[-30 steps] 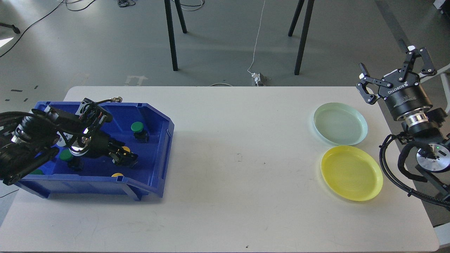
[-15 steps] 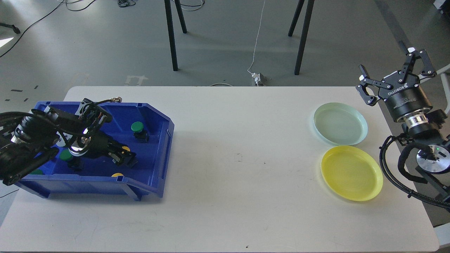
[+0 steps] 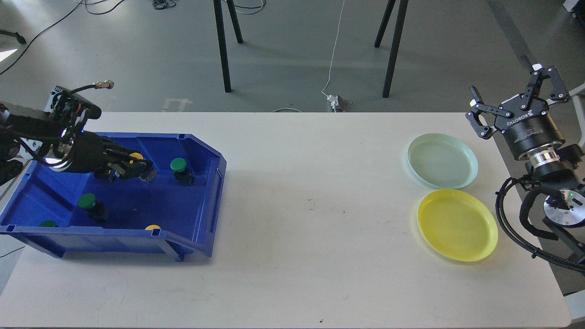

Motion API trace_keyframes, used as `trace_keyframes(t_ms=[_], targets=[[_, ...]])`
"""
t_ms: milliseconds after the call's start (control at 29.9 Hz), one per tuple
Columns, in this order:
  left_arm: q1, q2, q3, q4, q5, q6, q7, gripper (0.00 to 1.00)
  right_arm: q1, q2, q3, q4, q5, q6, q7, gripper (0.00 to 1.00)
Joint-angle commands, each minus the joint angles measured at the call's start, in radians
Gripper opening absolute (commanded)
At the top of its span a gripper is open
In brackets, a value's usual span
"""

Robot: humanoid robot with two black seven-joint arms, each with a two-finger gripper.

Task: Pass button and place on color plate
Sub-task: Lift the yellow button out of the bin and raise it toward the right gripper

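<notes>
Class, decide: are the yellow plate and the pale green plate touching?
Cannot tell. In the head view the yellow plate rim meets the pale green plate rim with no visible gap, but overlap could hide one.

1. We see a deep blue bin (image 3: 208, 192) on our white table (image 3: 292, 256).
2. In it we count buttons with green caps (image 3: 178, 164) on black bases, and yellow-capped ones (image 3: 152, 227).
3. Our left gripper (image 3: 135, 168) is black, with a yellow button (image 3: 135, 156) showing at its tip.
4. We have a pale mint-green plate (image 3: 442, 161) and a bright yellow plate (image 3: 457, 225).
5. Our right gripper (image 3: 516, 98) is black with white lettering.
6. The floor (image 3: 292, 55) is grey.
</notes>
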Motion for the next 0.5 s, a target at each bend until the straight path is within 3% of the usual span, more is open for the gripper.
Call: trace_keyframes(t_ms=[0,301,468], targets=[[-0.028,0.1,-0.018,-0.127,-0.088,0.0,0.0,0.18,0.0,0.003,0.001,-0.002,0.0,0.0,0.0,0.99],[-0.038,0.163,-0.206,-0.284,-0.461,0.0,0.0,0.19,-0.009,-0.018,-0.007,0.016,-0.006,-0.01,0.0,0.99],[-0.035,0.05,-0.285,-0.269,-0.798,0.0,0.0,0.19,0.0,-0.067,-0.002,0.079,-0.136,-0.131,0.0,0.99]])
